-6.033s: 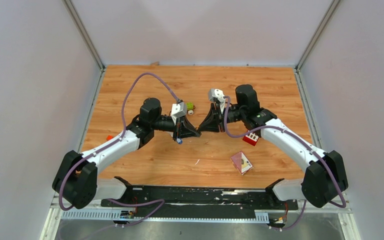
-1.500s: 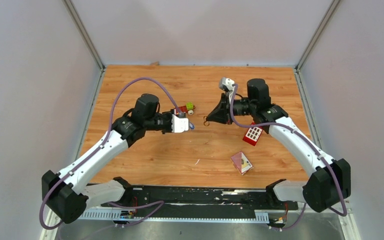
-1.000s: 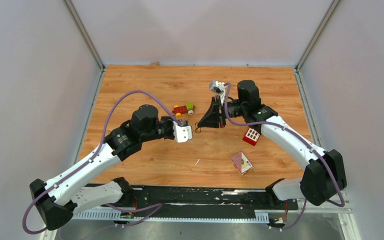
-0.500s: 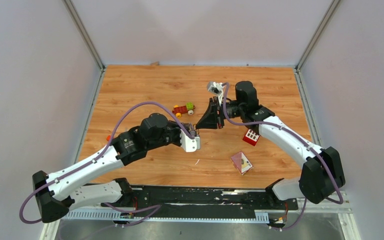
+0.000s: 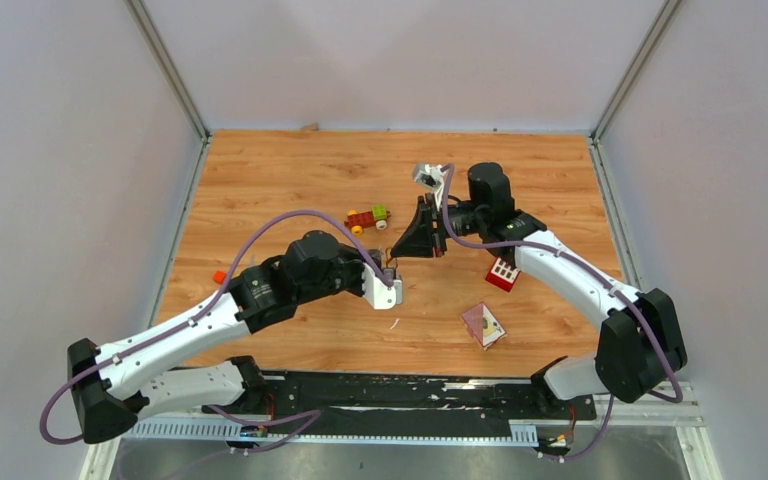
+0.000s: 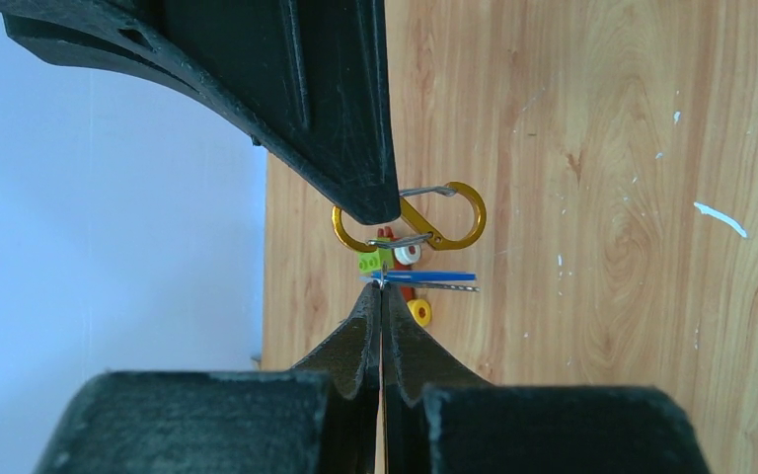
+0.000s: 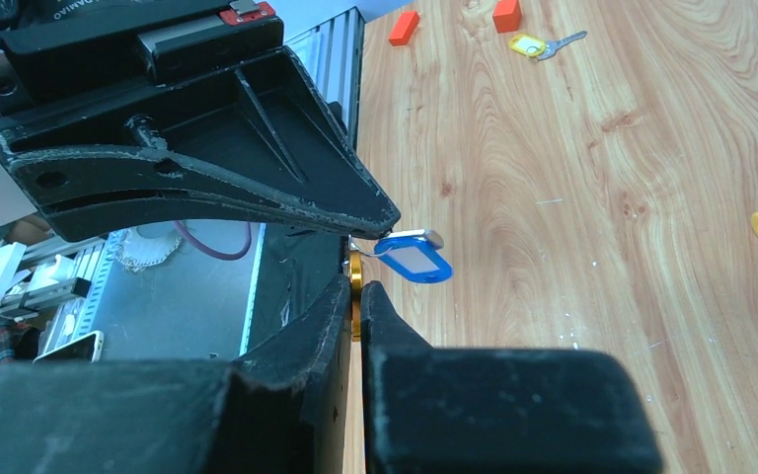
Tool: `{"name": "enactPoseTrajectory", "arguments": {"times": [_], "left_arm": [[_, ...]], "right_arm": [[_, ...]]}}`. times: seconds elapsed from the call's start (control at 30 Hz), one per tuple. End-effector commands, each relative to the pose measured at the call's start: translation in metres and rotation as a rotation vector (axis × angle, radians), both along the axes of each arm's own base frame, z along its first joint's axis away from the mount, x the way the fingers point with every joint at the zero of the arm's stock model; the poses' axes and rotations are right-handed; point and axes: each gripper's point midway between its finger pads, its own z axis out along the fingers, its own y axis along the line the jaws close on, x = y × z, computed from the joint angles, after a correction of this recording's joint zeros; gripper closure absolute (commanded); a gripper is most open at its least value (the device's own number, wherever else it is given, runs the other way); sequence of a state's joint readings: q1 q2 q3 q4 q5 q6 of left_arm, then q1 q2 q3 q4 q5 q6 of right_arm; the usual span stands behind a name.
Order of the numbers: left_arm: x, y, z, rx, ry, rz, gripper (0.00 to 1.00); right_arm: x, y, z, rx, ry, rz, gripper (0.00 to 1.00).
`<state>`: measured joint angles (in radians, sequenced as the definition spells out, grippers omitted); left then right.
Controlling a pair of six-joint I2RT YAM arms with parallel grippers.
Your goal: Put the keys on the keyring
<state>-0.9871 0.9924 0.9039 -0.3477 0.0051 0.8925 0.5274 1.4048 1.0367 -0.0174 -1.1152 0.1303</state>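
My right gripper (image 7: 357, 286) is shut on the edge of the gold keyring (image 6: 446, 219), a small double-loop clip. My left gripper (image 6: 382, 285) is shut on the thin wire loop of the blue key (image 7: 413, 259), which hangs just below the keyring and close against it. In the top view the left gripper (image 5: 392, 272) and the right gripper (image 5: 398, 253) meet tip to tip above the table's middle. The yellow-headed key (image 7: 530, 44) lies flat on the wood far off, by two orange blocks.
A red-and-green toy car (image 5: 367, 217) stands just behind the grippers. A red block with white squares (image 5: 503, 273) sits under the right forearm. A pink card (image 5: 483, 325) lies near the front. Orange blocks (image 7: 404, 27) rest at the left side.
My left arm has turned at the wrist, bringing the blue key under the right gripper's tip. The right gripper has barely moved.
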Motion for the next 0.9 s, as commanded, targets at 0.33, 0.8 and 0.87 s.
{"name": "enactPoseTrajectory", "arguments": {"times": [0.33, 0.8, 0.87], "left_arm": [[0.0031, -0.0073, 0.0121, -0.012, -0.046, 0.0, 1.0], [0.0038, -0.0103, 0.0147, -0.011, -0.047, 0.003, 1.0], [0.004, -0.0101, 0.0148, -0.011, -0.048, 0.004, 1.0]], "right_arm": [[0.0058, 0.0036, 0.0021, 0.007, -0.018, -0.015, 1.0], [0.0095, 0.0045, -0.003, -0.005, -0.017, -0.027, 1.0], [0.0102, 0.0046, -0.0033, -0.006, -0.018, -0.029, 1.0]]}}
